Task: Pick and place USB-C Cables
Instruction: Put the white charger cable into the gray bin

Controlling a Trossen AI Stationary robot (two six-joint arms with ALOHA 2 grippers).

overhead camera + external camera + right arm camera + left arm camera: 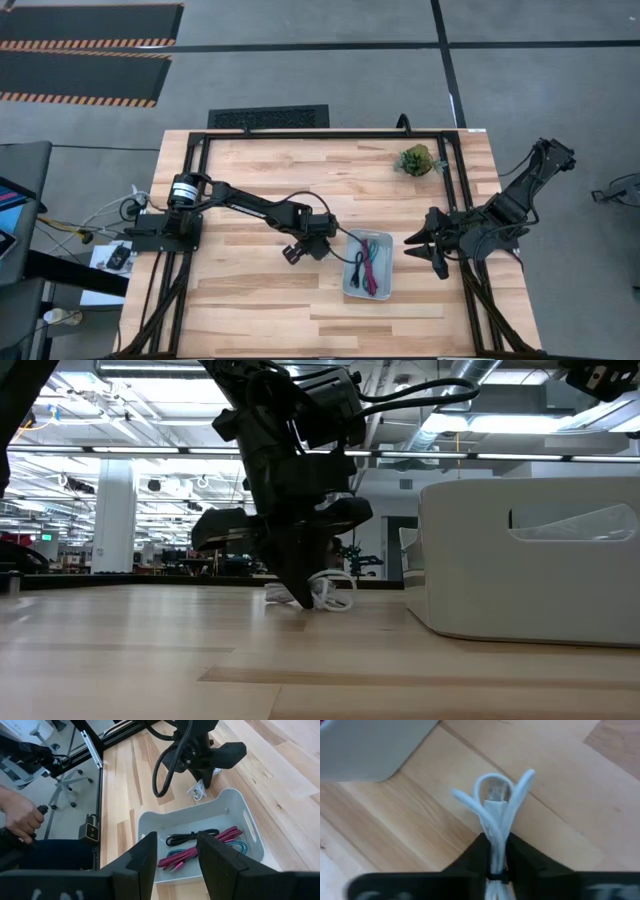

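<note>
My left gripper [499, 862] is shut on the white cable [495, 795], just left of the pale tray [388, 240]. In the low view the gripper [300, 598] points down at the table, with the white loops [332, 592] beside its tips. The black cable [192, 837], the dark red cable [200, 849] and the teal cable [236, 845] lie inside the tray [150, 822]. My right gripper [174, 865] is open and hovers at the tray's right side [425, 248], touching nothing. My left gripper pinches the white cable bundle between its two fingers [479, 857], back from the looped end. The fingers come from above, pointing down. The loops and a plug [496, 807] stick out past the fingertips and sit at the table surface [335, 603].
A small green plant [415, 160] stands near the table's far right. The tray wall [530, 560] rises just right of my left gripper. A person's hand [20, 817] holds a controller beyond the table's near edge. Bare wood lies toward the near and left sides.
</note>
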